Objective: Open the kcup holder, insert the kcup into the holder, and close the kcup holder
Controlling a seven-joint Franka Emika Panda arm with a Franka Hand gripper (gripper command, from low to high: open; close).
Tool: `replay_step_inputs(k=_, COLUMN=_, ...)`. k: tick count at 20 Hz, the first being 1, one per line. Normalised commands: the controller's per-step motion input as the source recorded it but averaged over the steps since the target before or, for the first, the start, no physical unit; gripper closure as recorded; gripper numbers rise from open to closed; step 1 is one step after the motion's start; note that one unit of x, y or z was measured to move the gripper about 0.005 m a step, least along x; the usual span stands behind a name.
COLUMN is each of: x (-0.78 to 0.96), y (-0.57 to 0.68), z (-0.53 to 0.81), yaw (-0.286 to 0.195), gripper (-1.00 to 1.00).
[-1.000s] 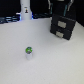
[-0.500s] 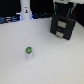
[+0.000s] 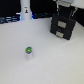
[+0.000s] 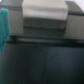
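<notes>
Exterior view: kcup holder at back of white table, toward the exterior view's right. Black boxy body, pale grey front details. Arm directly above and behind it; gripper itself lost against the dark top of the holder, not separable at this resolution.

Kcup upright on open table, green top up, well apart from holder, toward the exterior view's left and nearer the camera. Untouched. Taller white cylinder at back toward the left, dark mark on it; not part of task.

Wrist view: blurred. Grey block against black surface, probably the holder's lid or handle seen close. Teal shape at frame edge, possibly a finger pad; cannot confirm. Claw state: cannot tell, neither view shows the jaws.

Judgement on step: opening phase. Holder appears closed; no raised lid visible, though too small to be sure. Kcup not yet picked.

Key relation for coming move: claw sits right at holder's top, so lid is the near target and the grey block the likely grasp point. Kcup lies far off diagonally, away from the holder toward the camera and the exterior view's left; long axis vertical, so a top-down grasp across its round body should suit once lid is up.

Risk: lid grip uncertain given the blurred close view.
</notes>
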Motion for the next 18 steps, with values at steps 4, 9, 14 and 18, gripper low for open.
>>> replay_step_inputs(k=4, x=-0.35, y=0.12, z=-0.43, yaw=-0.119, gripper=-1.0)
replay_step_inputs(k=9, x=-0.42, y=0.1, z=-0.43, yaw=-0.09, gripper=-1.0)
replay_step_inputs(k=14, x=-0.45, y=0.12, z=-0.42, yaw=-0.055, gripper=-1.0)
replay_step_inputs(k=18, x=-0.45, y=0.11, z=-0.41, yaw=-0.039, gripper=-1.0)
